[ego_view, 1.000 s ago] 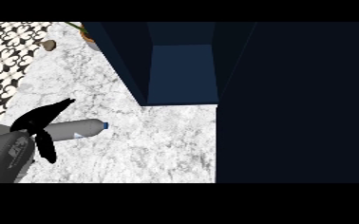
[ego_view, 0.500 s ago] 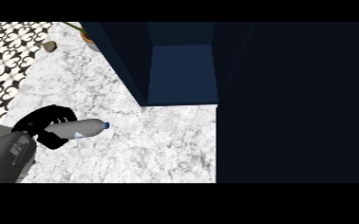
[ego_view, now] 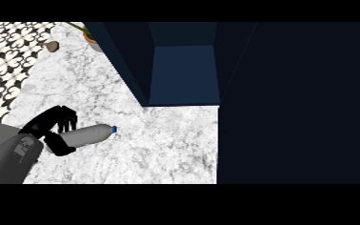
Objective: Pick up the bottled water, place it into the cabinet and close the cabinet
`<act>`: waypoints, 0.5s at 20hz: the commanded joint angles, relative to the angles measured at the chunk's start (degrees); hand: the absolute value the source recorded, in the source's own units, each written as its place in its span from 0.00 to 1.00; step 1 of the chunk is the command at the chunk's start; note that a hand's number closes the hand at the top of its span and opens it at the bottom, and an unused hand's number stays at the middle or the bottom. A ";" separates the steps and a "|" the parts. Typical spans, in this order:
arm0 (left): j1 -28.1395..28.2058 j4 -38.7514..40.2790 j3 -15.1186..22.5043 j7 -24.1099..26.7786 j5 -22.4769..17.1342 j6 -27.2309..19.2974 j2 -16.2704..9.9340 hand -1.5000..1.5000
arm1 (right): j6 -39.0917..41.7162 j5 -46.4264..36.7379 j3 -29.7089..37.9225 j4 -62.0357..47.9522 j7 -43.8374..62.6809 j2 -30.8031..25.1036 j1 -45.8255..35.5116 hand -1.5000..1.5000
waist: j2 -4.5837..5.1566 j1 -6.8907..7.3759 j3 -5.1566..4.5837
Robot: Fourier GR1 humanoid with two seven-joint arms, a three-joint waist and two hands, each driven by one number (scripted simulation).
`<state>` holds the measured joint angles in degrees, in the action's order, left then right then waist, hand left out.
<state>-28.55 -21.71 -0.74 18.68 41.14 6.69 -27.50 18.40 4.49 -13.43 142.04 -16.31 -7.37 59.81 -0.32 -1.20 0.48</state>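
Curled round the bottle (ego_view: 85, 134) lying on the counter (ego_view: 169, 143) at lower left, my left hand (ego_view: 51, 126) should lift it level, cap leading, toward the open cabinet (ego_view: 184, 74) up and right.

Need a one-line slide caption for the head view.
Left hand curled around the bottled water lying on the marble counter, cap toward the open dark-blue cabinet.
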 commanded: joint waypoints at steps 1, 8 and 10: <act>2.27 -0.76 -11.36 6.44 -13.91 -0.87 10.80 1.00 | -0.92 1.36 -0.09 1.12 -0.14 1.19 0.64 0.00 | -0.41 2.70 -1.10; 5.80 -5.01 -26.24 26.04 -35.53 5.03 27.03 1.00 | -1.09 0.11 0.07 0.09 -1.14 1.50 1.27 0.00 | -0.62 3.52 -1.08; 7.06 -3.93 -25.50 29.52 -38.81 8.97 27.20 1.00 | -0.71 0.65 -0.42 1.78 0.19 0.91 1.38 0.00 | -0.15 1.97 -0.79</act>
<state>-23.45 -25.26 -22.84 40.35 10.52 11.08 -4.65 17.46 3.95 -13.42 140.83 -17.73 -5.97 60.48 -0.95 2.03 -0.62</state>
